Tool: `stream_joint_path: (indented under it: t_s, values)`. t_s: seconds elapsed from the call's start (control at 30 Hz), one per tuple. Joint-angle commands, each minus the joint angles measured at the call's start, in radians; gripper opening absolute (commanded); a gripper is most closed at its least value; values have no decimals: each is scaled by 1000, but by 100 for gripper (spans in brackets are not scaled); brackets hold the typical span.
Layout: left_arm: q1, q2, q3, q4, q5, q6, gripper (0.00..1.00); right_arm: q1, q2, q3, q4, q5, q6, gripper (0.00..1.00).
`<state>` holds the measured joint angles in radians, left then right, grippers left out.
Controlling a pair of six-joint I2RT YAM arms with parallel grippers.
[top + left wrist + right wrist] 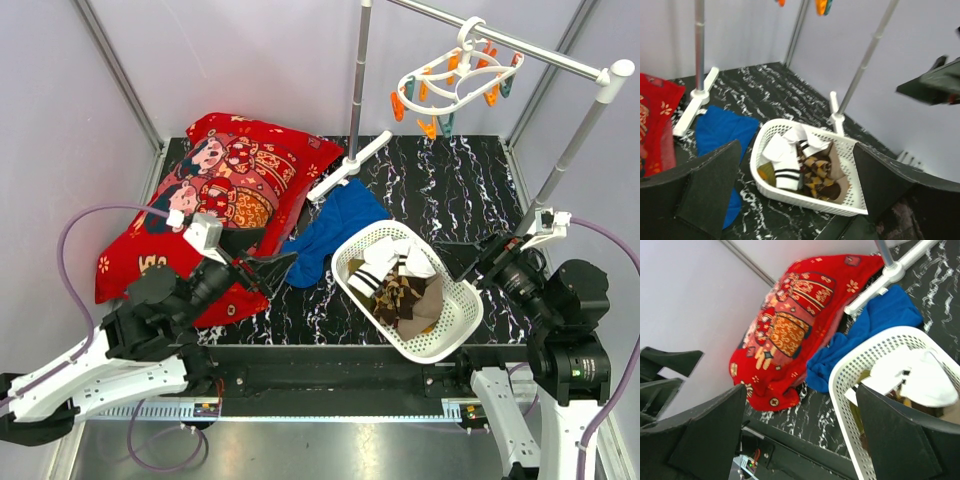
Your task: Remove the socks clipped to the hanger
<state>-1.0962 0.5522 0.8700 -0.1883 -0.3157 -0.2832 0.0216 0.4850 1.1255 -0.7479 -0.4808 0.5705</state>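
Note:
The white round clip hanger (455, 75) hangs by its hook from the rail at the top right; its orange and teal pegs dangle with no sock on them. The socks (400, 285) lie in the white perforated basket (455, 330): white ones with dark bands (785, 160), a brown checked one (820, 175), a bit of olive-green. My left gripper (272, 270) is open and empty, left of the basket. My right gripper (470, 262) is open and empty, at the basket's right. In the right wrist view the basket (852, 365) lies at the right, partly behind the right-hand finger.
A red patterned pillow (215, 200) lies at the back left. A blue cloth (330, 235) lies between it and the basket. The rack's white foot (345, 170) and pole stand mid-back; a second slanted pole (565, 160) stands at the right.

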Motion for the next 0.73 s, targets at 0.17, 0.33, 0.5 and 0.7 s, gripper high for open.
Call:
stream_joint_path:
  t_s: [0.17,0.33,0.5,0.7]
  values:
    - [-4,23,12,-7,-37,61,99,5,-22,-36,148,-84,48,100]
    - [-4,22,3,-5,-31,53,99,6,-17,-41,176,-111,55,100]
    - [-2,18,4,-5,-13,45,99,6,-11,-36,185,-120,60,100]
    - [-2,8,4,-10,-2,45,99,5,-13,-27,185,-122,52,100]
